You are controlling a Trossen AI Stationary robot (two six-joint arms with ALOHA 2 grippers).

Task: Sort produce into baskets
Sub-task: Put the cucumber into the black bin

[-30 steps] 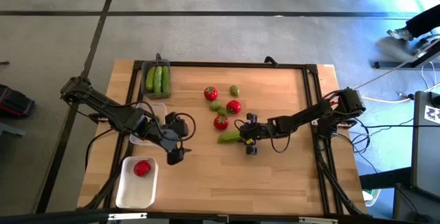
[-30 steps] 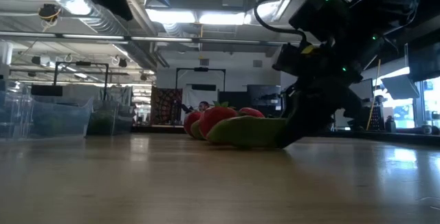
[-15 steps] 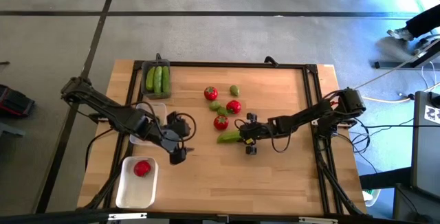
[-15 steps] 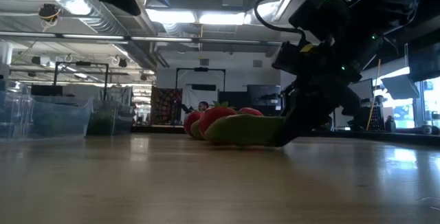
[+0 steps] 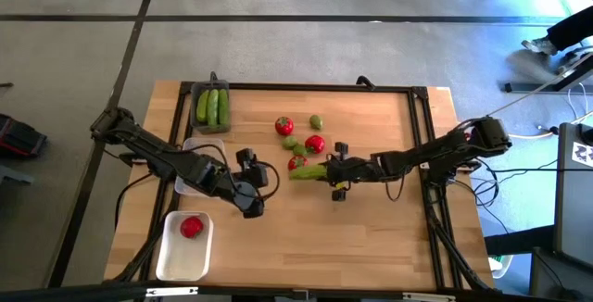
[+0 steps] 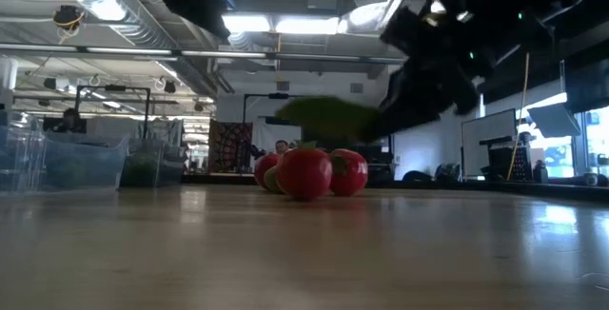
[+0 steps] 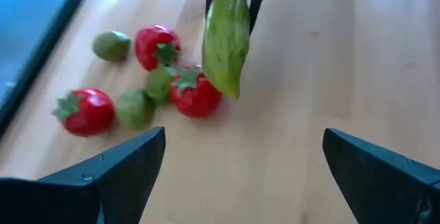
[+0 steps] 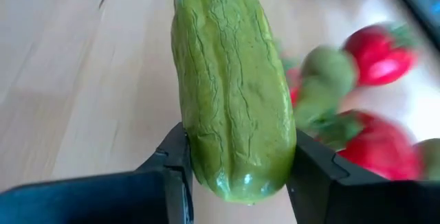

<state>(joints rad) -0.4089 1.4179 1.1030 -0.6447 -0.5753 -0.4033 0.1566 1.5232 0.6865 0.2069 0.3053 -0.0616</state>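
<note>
My right gripper is shut on a light-green cucumber, which hangs in the air above the table's middle. Beside it lie three red tomatoes and small green fruits. My left gripper stands open over bare wood to the left, its fingers wide apart and pointing at the pile. The dark grey basket at the far left holds three cucumbers. The white basket at the near left holds one tomato. The clear basket is partly hidden under the left arm. My right gripper pinches the cucumber's end nearest the table's right edge, one finger on each side. The fingers come from the table's right, slanting down, and lie along the cucumber. It sticks out past them toward the left, about level and clear of the table.
A dark frame runs along the table's far edge and right side. Bare wood spreads across the near half. The tomatoes and green fruits sit close together just under and beyond the held cucumber.
My right gripper has risen with the cucumber, which lay on the table beside the tomatoes and now hangs clear above them. My left gripper has moved a little toward the table's right and has tipped further down, staying open.
</note>
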